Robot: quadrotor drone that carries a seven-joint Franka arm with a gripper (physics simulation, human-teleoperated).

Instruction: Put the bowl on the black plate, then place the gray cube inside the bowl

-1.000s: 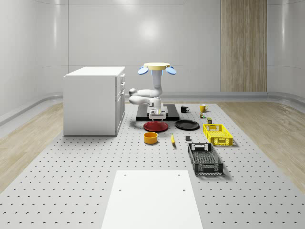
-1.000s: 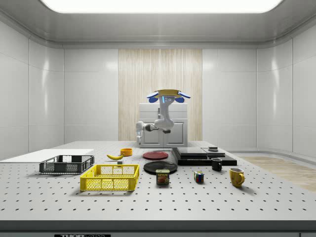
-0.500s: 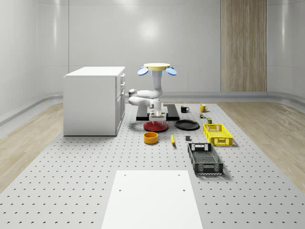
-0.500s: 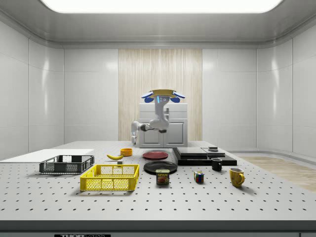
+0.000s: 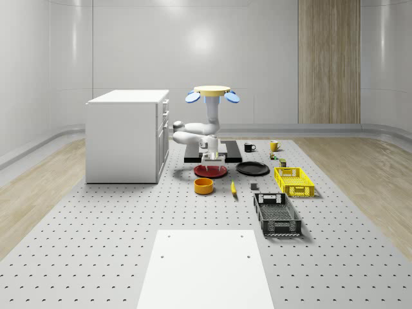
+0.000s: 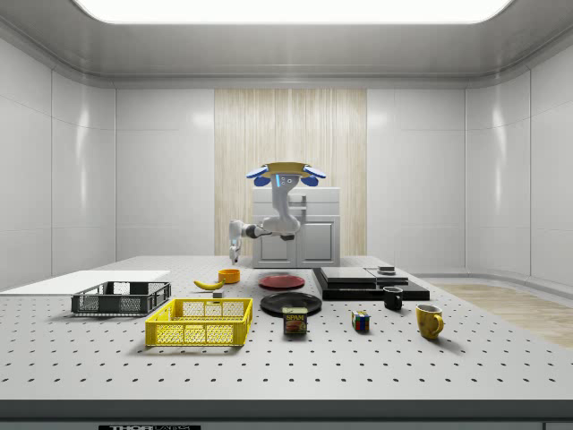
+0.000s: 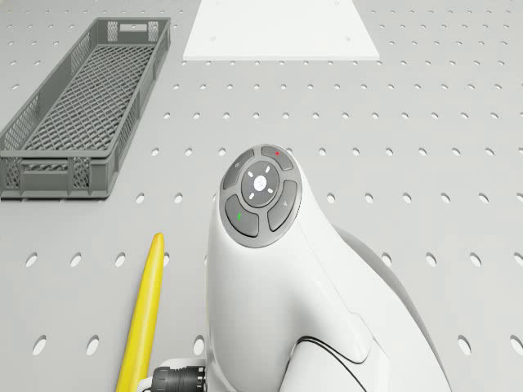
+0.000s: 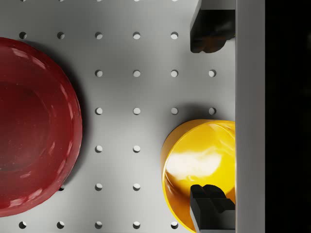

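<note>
One can [image 6: 295,321] reads "SPAM"; the hovering drone's [image 5: 212,91] gripper [image 8: 209,116] gapes above the bowl [image 8: 199,170].

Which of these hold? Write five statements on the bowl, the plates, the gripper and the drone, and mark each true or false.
1. The bowl stands on the black plate. False: it stands on the table, near the red plate.
2. The gripper is open and holds nothing. True.
3. The drone rests on top of the white cabinet. False: it hovers in the air beside the cabinet, above the table.
4. The banana lies on the table, at the bowl's right in the whole-scene view. True.
5. Nothing lies on the black plate. True.
</note>
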